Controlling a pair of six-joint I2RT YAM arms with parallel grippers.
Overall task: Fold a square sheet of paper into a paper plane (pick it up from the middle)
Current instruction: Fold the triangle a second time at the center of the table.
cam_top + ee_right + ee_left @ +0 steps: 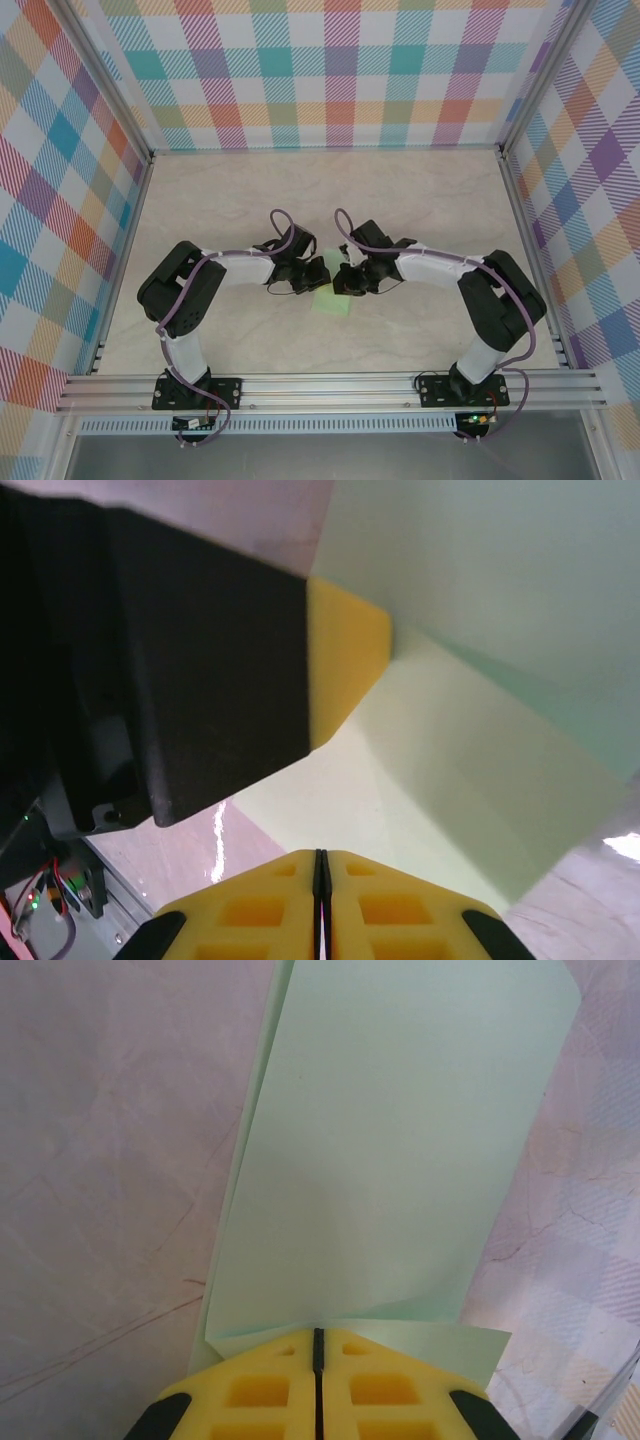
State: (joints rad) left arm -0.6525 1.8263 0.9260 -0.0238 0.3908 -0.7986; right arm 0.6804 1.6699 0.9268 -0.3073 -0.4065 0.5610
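Yellow left fingers [262, 1392], shut with nothing between them, bear on the left side of the folded pale mint-green square sheet of paper [400, 1140], which lies flat at mid-worktop [420, 190]. Yellow right fingers [385, 912], likewise shut and empty, rest over the same sheet. Pressure should run evenly along the crease, without sideways drag. Left arm [235, 262] and right arm [435, 265] bend elbows outward, wrists meeting centrally.

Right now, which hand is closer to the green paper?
The left hand. The left hand is shut on the paper, the right hand just above it.
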